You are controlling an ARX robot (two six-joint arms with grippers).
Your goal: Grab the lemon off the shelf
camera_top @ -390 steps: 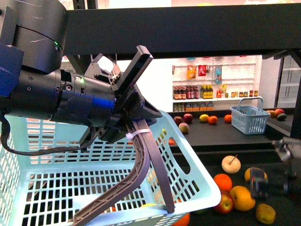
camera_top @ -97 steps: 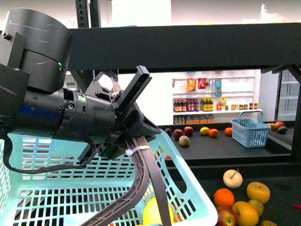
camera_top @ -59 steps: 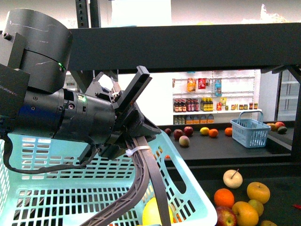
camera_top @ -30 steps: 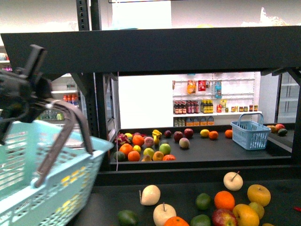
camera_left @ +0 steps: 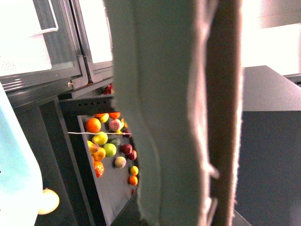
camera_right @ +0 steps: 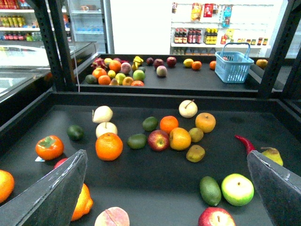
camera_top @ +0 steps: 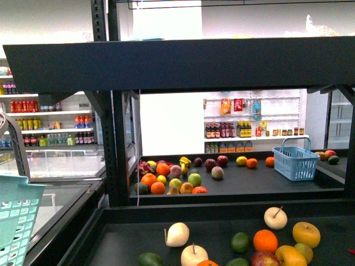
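The shelf is the black rack [camera_top: 177, 61]; its near tier [camera_right: 155, 183] holds several loose fruits. My left gripper is shut on the grey basket handle [camera_left: 169, 117], which fills the left wrist view and hides the fingers. The pale blue basket [camera_top: 14, 221] shows only as a corner at the far left of the front view, its inside out of view. No bright yellow lemon shows clearly. A pale yellow round thing [camera_left: 47, 201] sits beside the basket wall; I cannot tell what it is. My right gripper [camera_right: 165, 157] is open and empty above the fruit tier.
On the near tier lie oranges [camera_right: 109, 146], a red apple [camera_right: 159, 140], a green apple [camera_right: 237, 189], an avocado [camera_right: 209, 190] and a red chili [camera_right: 244, 143]. A small blue basket [camera_top: 295, 160] stands on the farther tier. White store shelves of bottles [camera_top: 244, 130] stand behind.
My left arm and the basket have swung left, almost out of the front view. The yellow fruit seen in the basket has gone from view, and the near tier's fruit is uncovered.
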